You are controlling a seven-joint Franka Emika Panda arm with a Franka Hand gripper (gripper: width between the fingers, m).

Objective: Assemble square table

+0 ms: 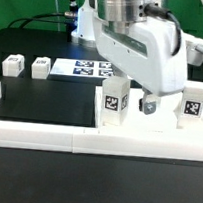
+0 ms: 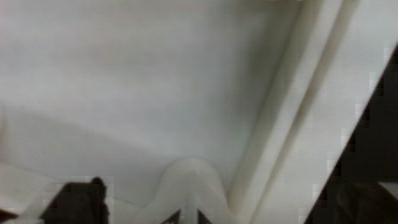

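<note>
**Operator:** Gripper [image 1: 146, 104] is down low over the tabletop slab [image 1: 162, 131], with its tips close to the white face. I can't tell if they touch it. I also can't tell from either camera whether the fingers are spread or pressed together. My wrist view shows one dark finger [image 2: 80, 203] and a pale rounded shape beside it, both blurred against white board.

**Desk:** Where's the table itself?

**Operator:** The slab lies flat toward the exterior view's right, just behind the white border rail [image 1: 46, 136]. The first leg [image 1: 114, 102] stands upright at the slab's corner on the exterior view's left. The second leg [image 1: 193, 102] stands upright at its right side, and my gripper is between them.

**Desk:** And the others?

**Operator:** The third leg [image 1: 12, 66] and fourth leg [image 1: 41, 67] sit side by side on the black table [image 1: 39, 104], well apart from the slab. The marker board [image 1: 85, 68] lies just beside the fourth.
</note>
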